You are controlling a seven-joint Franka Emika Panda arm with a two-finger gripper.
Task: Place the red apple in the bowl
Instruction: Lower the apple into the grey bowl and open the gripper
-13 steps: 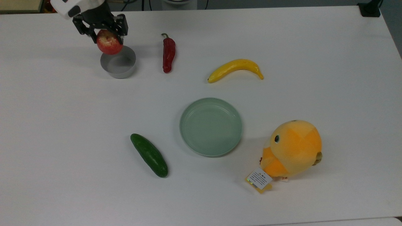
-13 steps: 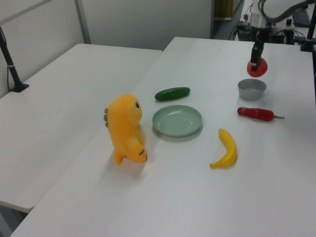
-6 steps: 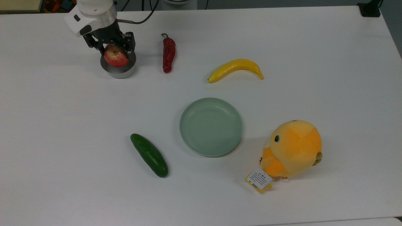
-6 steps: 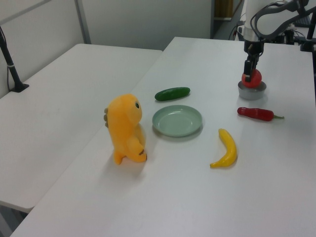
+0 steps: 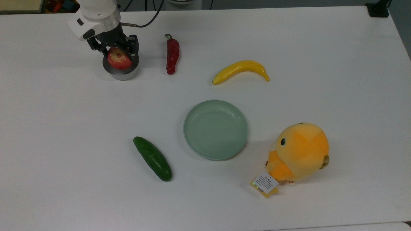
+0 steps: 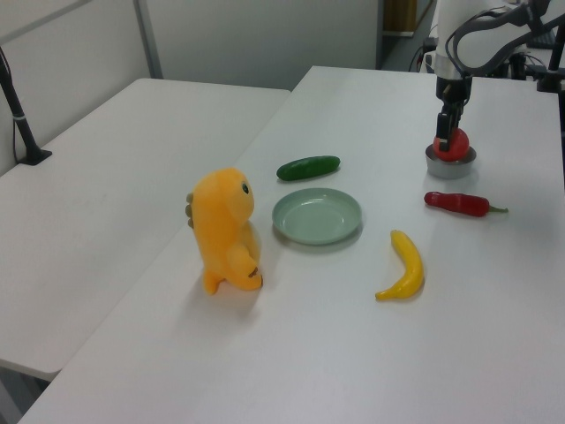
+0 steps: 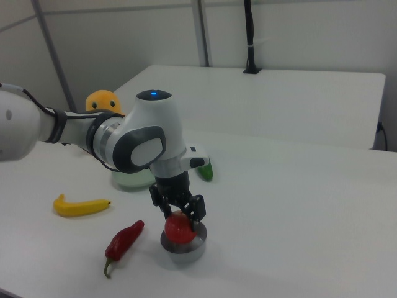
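The red apple (image 5: 119, 59) rests low in the small light-grey bowl (image 5: 122, 74) at the top view's far left, its upper half above the rim. My gripper (image 5: 118, 53) comes straight down over it, one black finger on each side of the fruit, starting to open. In the left view the apple (image 6: 450, 146) sits in the bowl (image 6: 450, 168) under the gripper (image 6: 448, 137). From the right view, the gripper (image 7: 181, 214) is around the apple (image 7: 180, 228) inside the bowl (image 7: 186, 251).
A red chili pepper (image 5: 172, 55) lies just right of the bowl in the top view, a banana (image 5: 240, 70) farther right. A pale-green dish (image 5: 215, 102) sits mid-table, a cucumber (image 5: 152, 158) to its left, an orange plush toy (image 5: 298, 152) to its right.
A second ago the apple hung above the bowl's far rim. The gripper has carried it down into the bowl; over the last half second it barely moved.
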